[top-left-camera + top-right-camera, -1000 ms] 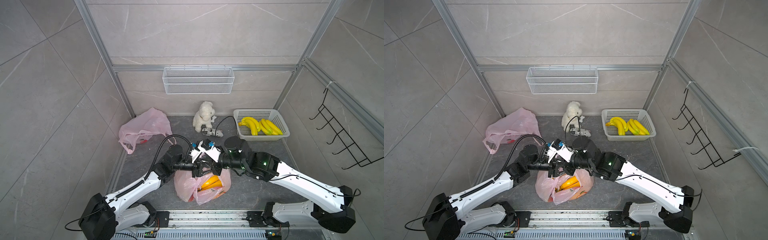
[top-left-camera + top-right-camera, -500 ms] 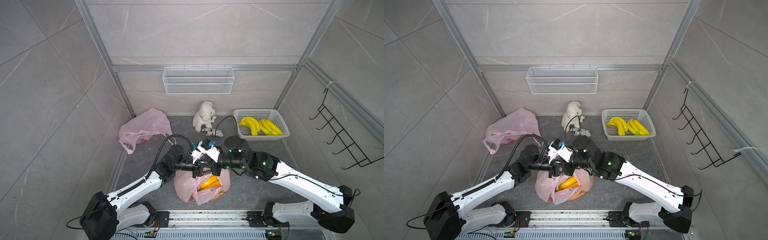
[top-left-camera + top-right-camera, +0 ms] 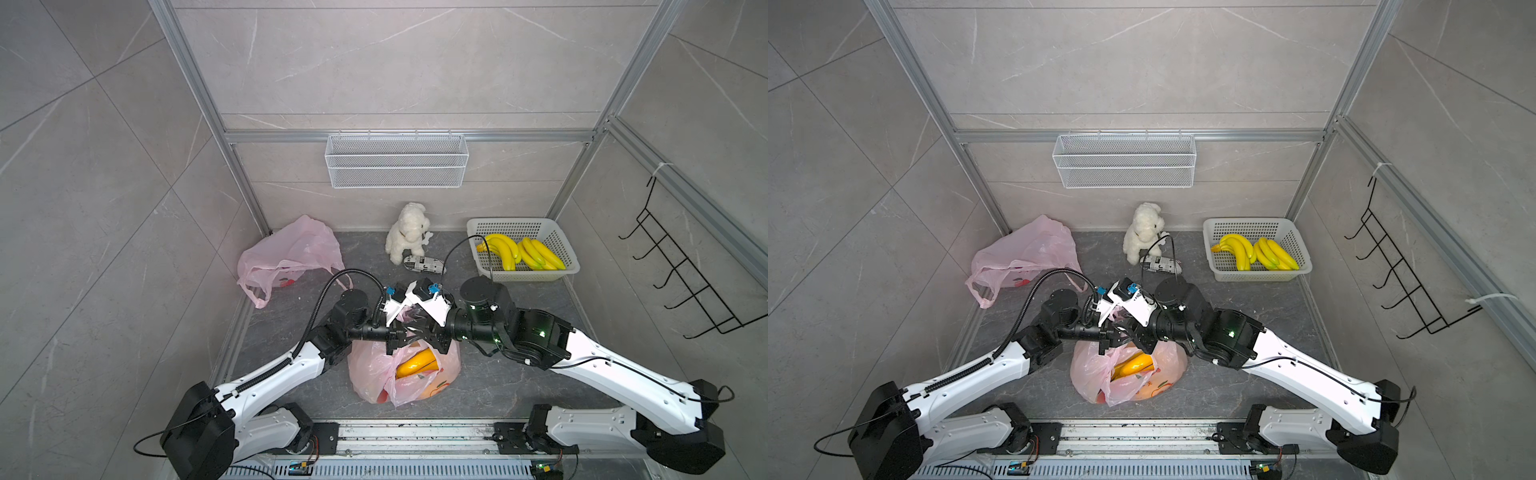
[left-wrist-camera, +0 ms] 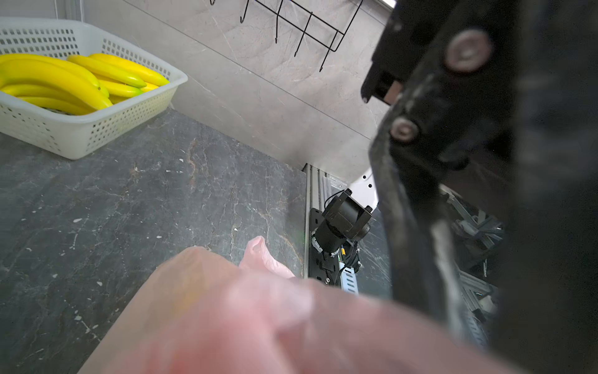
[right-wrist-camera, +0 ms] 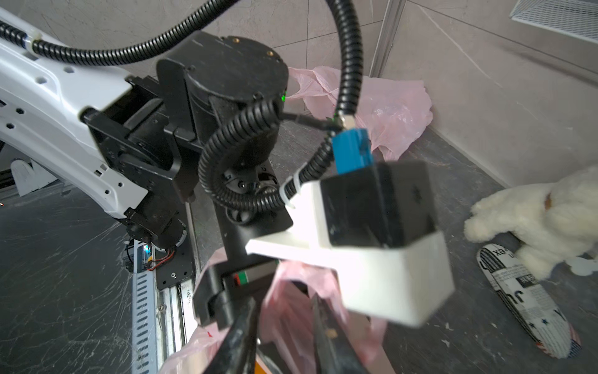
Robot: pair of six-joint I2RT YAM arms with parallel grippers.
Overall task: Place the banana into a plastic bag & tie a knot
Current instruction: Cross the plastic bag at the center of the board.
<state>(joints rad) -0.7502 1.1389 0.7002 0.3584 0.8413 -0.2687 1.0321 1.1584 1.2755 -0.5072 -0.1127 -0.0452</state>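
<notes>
The left fingers (image 3: 398, 337) are shut tight, and they pinch the gathered pink film at the top of the plastic bag (image 3: 374, 376). In both top views the film rises from the bag up to them. The right fingers (image 5: 243, 336) stand apart, but not very wide. In the right wrist view a fold of the same pink film hangs in the gap between them, and I cannot tell if either finger presses it. The two pairs of fingers meet nearly tip to tip above the mouth of the bag, with the left arm reaching in from the left and the right arm from the right.

Under them, the banana (image 3: 417, 362) lies inside the bag and shows through the open mouth. Its long axis goes roughly left to right, with the right end turned a little to the far side. Which end is the stem I cannot tell, because the film covers both ends.

The bag sits on the dark tabletop (image 3: 519, 374), in the middle and close to the near edge. Well apart from it, at the far left, a second pink bag (image 3: 291, 253) lies crumpled. At the far middle sits a white plush toy (image 3: 406, 232), and at the far right a white basket (image 3: 536, 275) holds more bananas (image 3: 519, 251).
</notes>
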